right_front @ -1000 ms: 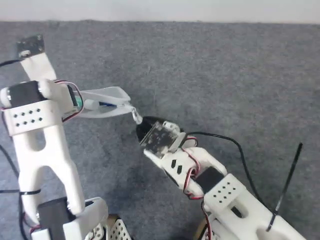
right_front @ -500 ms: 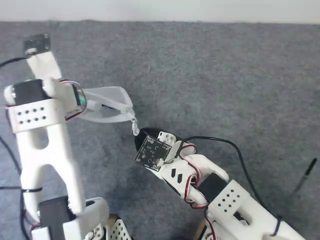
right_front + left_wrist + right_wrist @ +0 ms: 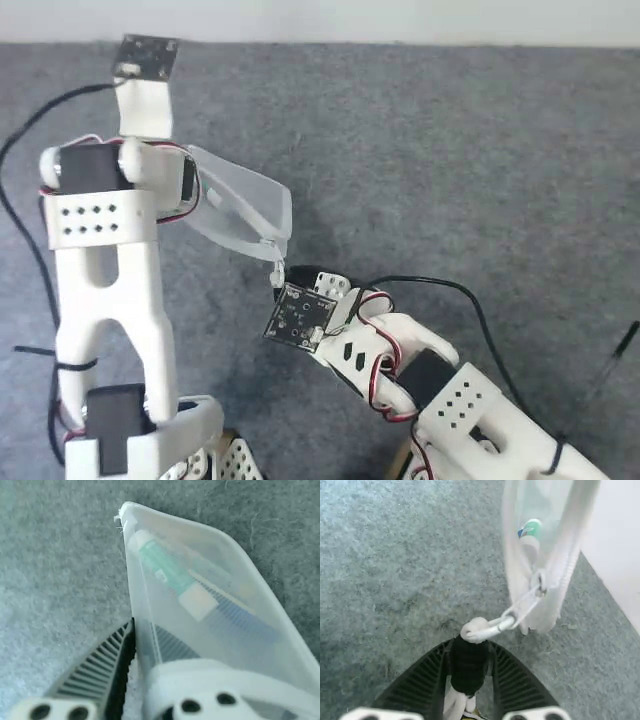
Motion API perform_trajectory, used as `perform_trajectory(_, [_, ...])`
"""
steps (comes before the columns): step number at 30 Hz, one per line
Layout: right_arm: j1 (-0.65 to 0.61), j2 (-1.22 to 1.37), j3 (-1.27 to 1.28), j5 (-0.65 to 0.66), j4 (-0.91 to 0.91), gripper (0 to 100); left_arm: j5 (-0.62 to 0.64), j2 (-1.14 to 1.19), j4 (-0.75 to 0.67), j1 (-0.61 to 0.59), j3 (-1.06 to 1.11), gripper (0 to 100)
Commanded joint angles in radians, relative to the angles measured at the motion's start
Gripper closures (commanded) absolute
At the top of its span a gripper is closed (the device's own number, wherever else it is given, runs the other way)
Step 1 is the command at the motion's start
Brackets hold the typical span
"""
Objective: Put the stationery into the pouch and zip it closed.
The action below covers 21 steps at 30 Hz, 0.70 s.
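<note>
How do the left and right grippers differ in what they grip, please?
The left gripper clamps the translucent pouch by its wall; the right gripper pinches only the zip pull. The left sits at one end of the pouch, the right beyond the opposite end. Both are shut.

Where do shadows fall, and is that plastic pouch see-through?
High view: the pouch casts a soft shadow on the grey carpet beside it. Left wrist view: it is see-through, a green stick shows inside. Right wrist view: the same.
</note>
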Motion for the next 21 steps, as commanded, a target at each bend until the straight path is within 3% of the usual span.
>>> perform_trajectory(1, [-0.021,-0.004,0.003,0.015,0.012,99.4,-0.06,-0.014,0.008,0.029,-0.105,94])
perform_trajectory(13, [-0.114,-0.171,0.011,0.044,0.163,99.4,-0.276,-0.015,-0.028,0.209,-0.107,83])
perform_trajectory(17, [-0.116,-0.22,0.011,0.048,0.194,99.4,-0.301,-0.015,-0.029,0.265,-0.107,76])
perform_trajectory(21, [-0.113,-0.223,0.011,0.048,0.2,99.4,-0.322,-0.015,-0.031,0.356,-0.108,75])
